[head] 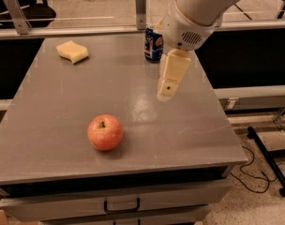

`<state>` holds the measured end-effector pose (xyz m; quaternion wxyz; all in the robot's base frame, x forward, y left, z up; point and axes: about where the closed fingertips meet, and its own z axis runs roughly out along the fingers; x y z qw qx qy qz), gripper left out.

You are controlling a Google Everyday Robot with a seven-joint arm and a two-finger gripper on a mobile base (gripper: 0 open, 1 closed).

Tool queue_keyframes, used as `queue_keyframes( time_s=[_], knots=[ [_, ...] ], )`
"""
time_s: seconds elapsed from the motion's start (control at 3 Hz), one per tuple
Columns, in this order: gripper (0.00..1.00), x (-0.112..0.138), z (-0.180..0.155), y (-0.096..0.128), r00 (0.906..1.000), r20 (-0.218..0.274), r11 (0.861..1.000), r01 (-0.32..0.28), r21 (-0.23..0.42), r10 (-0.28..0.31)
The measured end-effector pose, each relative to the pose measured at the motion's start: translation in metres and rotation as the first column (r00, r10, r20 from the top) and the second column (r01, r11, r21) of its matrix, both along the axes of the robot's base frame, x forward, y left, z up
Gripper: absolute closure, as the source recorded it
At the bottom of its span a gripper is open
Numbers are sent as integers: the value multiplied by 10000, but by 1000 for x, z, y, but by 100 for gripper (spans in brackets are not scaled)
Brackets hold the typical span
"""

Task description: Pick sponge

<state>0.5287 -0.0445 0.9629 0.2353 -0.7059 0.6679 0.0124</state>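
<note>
Sponge (72, 51) comes first on our pass from the left. It lies flat at the far left corner of the grey table (53, 107), wavy edge toward us, with bare surface on every side. We judge this open spot makes for an easy approach from above, since nothing crowds it.

Nearer us and a little to the right sits the apple (105, 132), stem up, well apart from the sponge. We read it as a distractor: it is round and red, and it is not what the task asks for.

Further right, at the far edge, the blue soda can (153, 45) stands upright, partly hidden behind the arm. It is another thing to steer clear of.

Just right of the can, the gripper (165, 94) hangs over the table's right half, pointing down and tilted slightly left, above the surface and touching nothing. It is seen side-on, but it is fully open. It holds nothing. We take its raised height as a way to pass the can safely. The sponge is well apart from it, so the reach across to the left is not yet done, nor the descent.
</note>
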Motion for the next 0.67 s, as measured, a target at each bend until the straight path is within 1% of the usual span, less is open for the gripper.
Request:
queue_keyframes(
  time_s=[0.33, 0.67],
  knots=[
    [0, 28, -2, 24, 9999, 135, 9971, 0, 762, -11],
    [0, 72, -5, 72, 9985, 319, 9822, -488, 1813, 437]
  ],
)
